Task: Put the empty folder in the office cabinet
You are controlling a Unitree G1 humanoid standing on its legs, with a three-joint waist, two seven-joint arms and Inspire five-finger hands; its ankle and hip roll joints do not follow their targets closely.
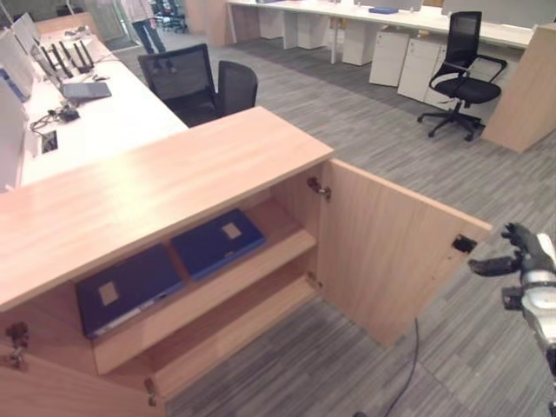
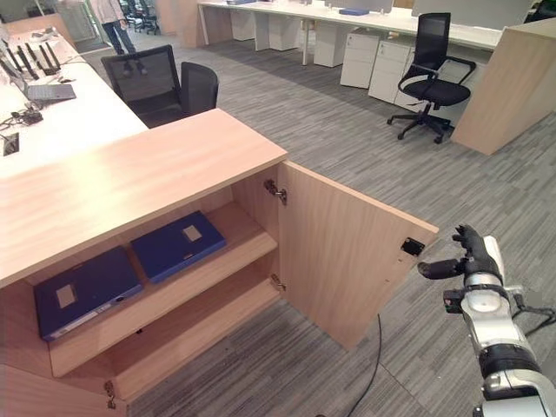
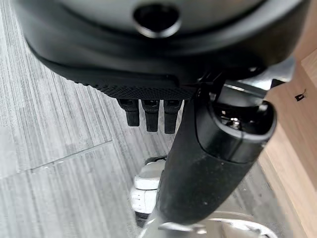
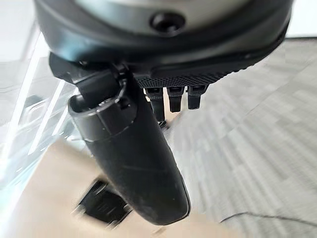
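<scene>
Lying flat on the upper shelf [image 1: 261, 261] of the cabinet [image 1: 156, 187], two blue folders [image 1: 217, 241] are seen left of centre, so the storing appears done. The right hand [image 2: 465, 256], fingers loosely spread and empty, is held at the right edge beside the open door [image 2: 347, 261], presumably to swing it closed. The left hand [image 3: 198, 163] is seen empty, fingers relaxed over the floor [image 3: 59, 163].

Open office cabinet [image 2: 156, 174], two blue folders [image 2: 177, 245] on shelf, right hand [image 2: 469, 252] beside door [image 2: 347, 261]
</scene>
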